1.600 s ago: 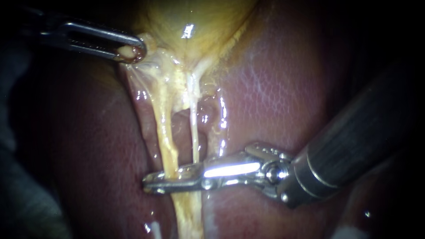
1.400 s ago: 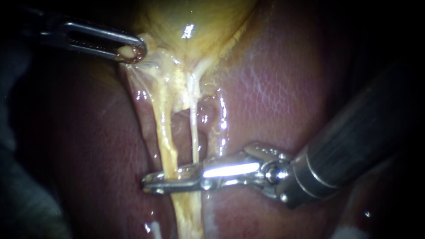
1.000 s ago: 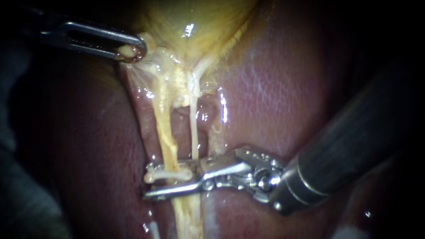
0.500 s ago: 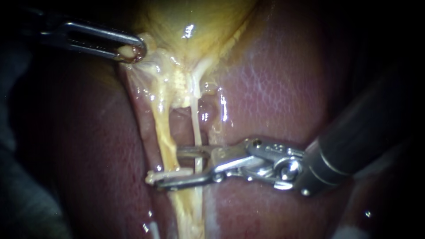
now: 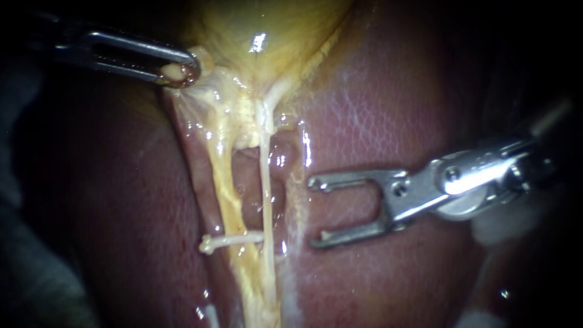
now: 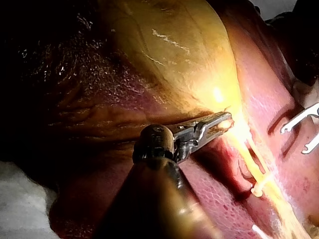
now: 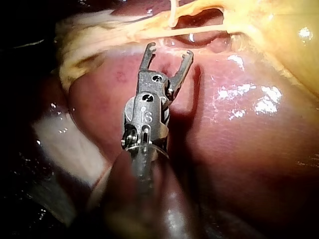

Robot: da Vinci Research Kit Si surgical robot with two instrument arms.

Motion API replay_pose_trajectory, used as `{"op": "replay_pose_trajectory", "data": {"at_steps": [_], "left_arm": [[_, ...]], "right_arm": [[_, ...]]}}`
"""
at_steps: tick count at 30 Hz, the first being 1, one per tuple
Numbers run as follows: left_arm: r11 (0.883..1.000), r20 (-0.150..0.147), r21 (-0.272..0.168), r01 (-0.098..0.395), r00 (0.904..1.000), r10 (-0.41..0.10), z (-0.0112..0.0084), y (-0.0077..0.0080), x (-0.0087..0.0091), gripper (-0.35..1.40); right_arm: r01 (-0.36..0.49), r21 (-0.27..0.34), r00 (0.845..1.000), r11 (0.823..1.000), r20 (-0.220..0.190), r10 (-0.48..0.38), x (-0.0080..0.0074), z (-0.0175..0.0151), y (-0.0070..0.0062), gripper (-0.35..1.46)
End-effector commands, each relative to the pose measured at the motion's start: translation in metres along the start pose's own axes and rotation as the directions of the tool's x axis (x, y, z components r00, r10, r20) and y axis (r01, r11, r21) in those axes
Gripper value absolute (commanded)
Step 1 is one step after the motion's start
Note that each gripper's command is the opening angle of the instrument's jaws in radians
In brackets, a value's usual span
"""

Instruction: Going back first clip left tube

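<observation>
The liver (image 5: 388, 121) is filling most of the endoscope view, wet and glistening, with the yellow gallbladder (image 5: 267, 30) sitting at the top. Two pale tubes are running down from the gallbladder across the liver, side by side and drawing together lower down.

My right instrument (image 5: 316, 211) is coming in from the right and hanging over bare liver, just beside the tubes and touching neither. Its jaws are standing wide apart, with nothing between them. The right wrist view (image 7: 168, 52) is showing the same gap, tips pointing toward the tubes.

My left instrument (image 5: 179, 70) is reaching in from the upper left, its jaws pinching the gallbladder at its lower edge, and the tissue is stretching away from that grip. The left wrist view (image 6: 219, 122) is showing that hold too.

The left tube (image 5: 226, 182) is the thicker, yellower one and the right tube (image 5: 265, 182) the thin white one. The clip (image 5: 231, 240) is sitting crosswise on the left tube, low down, with one end poking out on the side away from the right instrument.
</observation>
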Motion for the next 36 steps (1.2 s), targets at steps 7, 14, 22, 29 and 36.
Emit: {"op": "replay_pose_trajectory", "data": {"at_steps": [7, 14, 22, 29, 36], "left_arm": [[1.000, -0.001, 0.002, -0.001, 1.0000, 0.001, 0.0002, 0.0000, -0.0002, -0.35], [1.000, -0.002, 0.004, -0.012, 0.9999, 0.012, 0.0030, -0.0011, -0.0019, -0.35], [1.000, 0.027, 0.001, -0.026, 0.9993, 0.026, 0.0079, -0.0037, -0.0038, -0.35], [1.000, 0.032, 0.000, -0.024, 0.9992, 0.024, 0.0087, -0.0041, -0.0042, -0.35], [1.000, 0.035, -0.003, -0.023, 0.9991, 0.023, 0.0082, -0.0040, -0.0040, -0.35]], "right_arm": [[0.008, -0.012, 1.000, 1.000, 0.002, -0.008, 0.0003, -0.0014, 0.0005, 0.50], [0.009, -0.011, 1.000, 1.000, 0.002, -0.009, 0.0002, -0.0015, 0.0005, 0.50], [0.007, -0.010, 1.000, 1.000, 0.001, -0.007, 0.0003, -0.0019, 0.0005, 0.50], [0.017, -0.007, 1.000, 1.000, 0.001, -0.017, 0.0006, -0.0024, 0.0006, 0.50], [0.016, -0.007, 1.000, 1.000, 0.001, -0.016, 0.0008, -0.0024, 0.0005, 0.50]]}}
